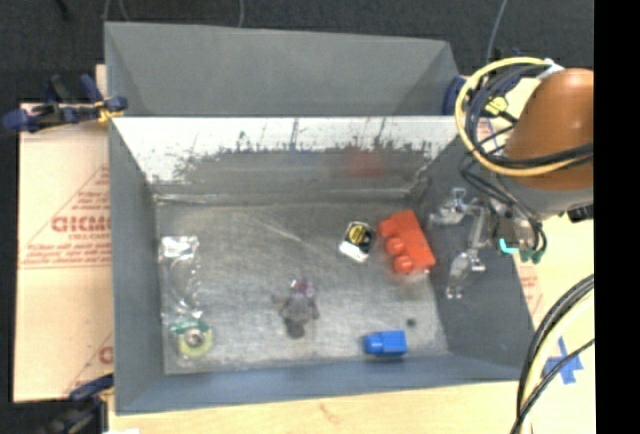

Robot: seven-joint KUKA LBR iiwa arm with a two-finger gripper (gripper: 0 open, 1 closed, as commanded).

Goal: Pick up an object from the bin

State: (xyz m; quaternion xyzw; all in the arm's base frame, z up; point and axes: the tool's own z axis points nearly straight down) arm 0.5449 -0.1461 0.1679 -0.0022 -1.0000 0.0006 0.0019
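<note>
Broadly, the grey metal bin (280, 72) fills the middle; the arm's orange-covered wrist (560, 122) leans over its right wall; the pincer (458, 242) hangs released, fingers apart with nothing between them, just right of a red studded block (405, 242) on the right of the bin's floor; a blue piece (385, 344) lies nearer; a small yellow-and-black thing (355, 240) sits just left of the block; a purple-grey figure (298, 305) lies further left.
</note>
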